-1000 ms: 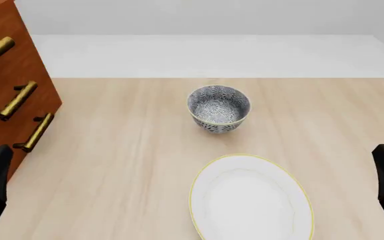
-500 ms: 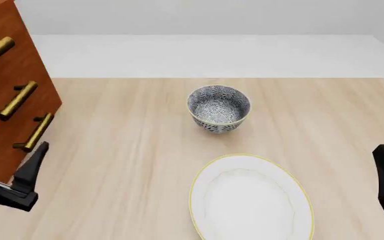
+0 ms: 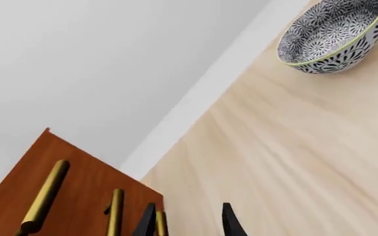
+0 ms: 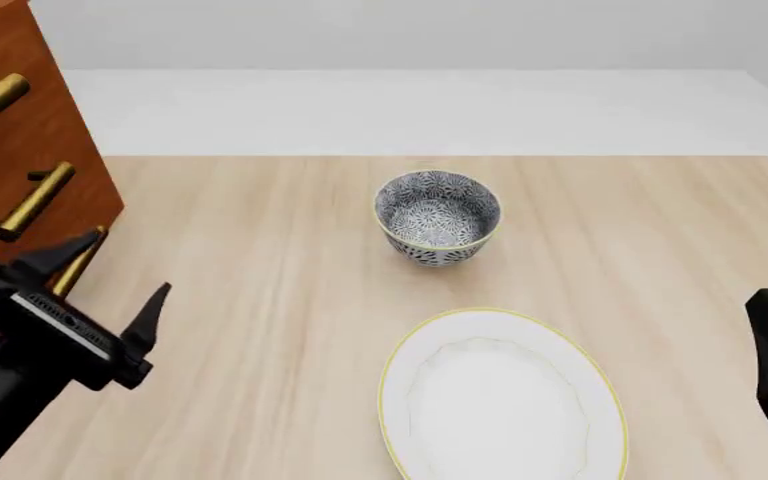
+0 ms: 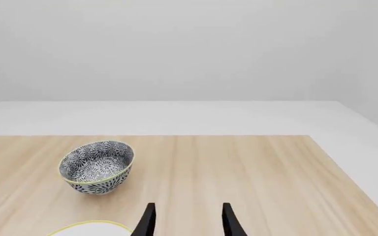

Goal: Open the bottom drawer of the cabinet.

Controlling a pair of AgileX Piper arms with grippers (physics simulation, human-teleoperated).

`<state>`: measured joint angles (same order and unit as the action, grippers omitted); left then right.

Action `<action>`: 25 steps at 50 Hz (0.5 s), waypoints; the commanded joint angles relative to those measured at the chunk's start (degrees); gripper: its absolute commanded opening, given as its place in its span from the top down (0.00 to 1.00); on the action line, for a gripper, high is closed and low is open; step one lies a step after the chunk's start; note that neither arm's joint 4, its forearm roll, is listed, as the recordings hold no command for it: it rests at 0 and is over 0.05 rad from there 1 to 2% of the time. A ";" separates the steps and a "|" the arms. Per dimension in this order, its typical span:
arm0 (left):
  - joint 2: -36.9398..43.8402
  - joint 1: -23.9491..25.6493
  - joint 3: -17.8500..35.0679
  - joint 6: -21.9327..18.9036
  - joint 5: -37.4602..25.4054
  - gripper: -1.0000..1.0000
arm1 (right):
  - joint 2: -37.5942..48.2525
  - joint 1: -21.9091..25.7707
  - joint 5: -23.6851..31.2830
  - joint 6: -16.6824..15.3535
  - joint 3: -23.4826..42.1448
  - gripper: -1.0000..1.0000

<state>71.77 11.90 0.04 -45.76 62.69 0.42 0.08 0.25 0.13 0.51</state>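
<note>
The left gripper (image 4: 95, 278) is held open just beside the bottom drawer's handle (image 4: 80, 262); the right gripper (image 5: 185, 221) is parted, empty.

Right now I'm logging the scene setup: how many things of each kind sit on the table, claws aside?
Cabinet: 1
Bowl: 1
Plate: 1
Total: 3

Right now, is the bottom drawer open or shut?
Shut: the bottom drawer sits flush with the cabinet front; the open left gripper hasn't gripped its handle.
</note>
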 commanded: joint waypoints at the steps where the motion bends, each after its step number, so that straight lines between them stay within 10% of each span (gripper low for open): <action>1: 9.28 -1.45 0.08 -5.35 7.20 0.00 | 0.04 0.00 0.12 0.07 0.12 0.00; 25: 16.00 -6.37 4.06 -9.08 7.21 0.00 | 0.02 0.05 0.03 -0.03 0.05 0.00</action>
<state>85.22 7.79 2.81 -53.03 69.36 0.44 0.11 0.31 0.13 0.58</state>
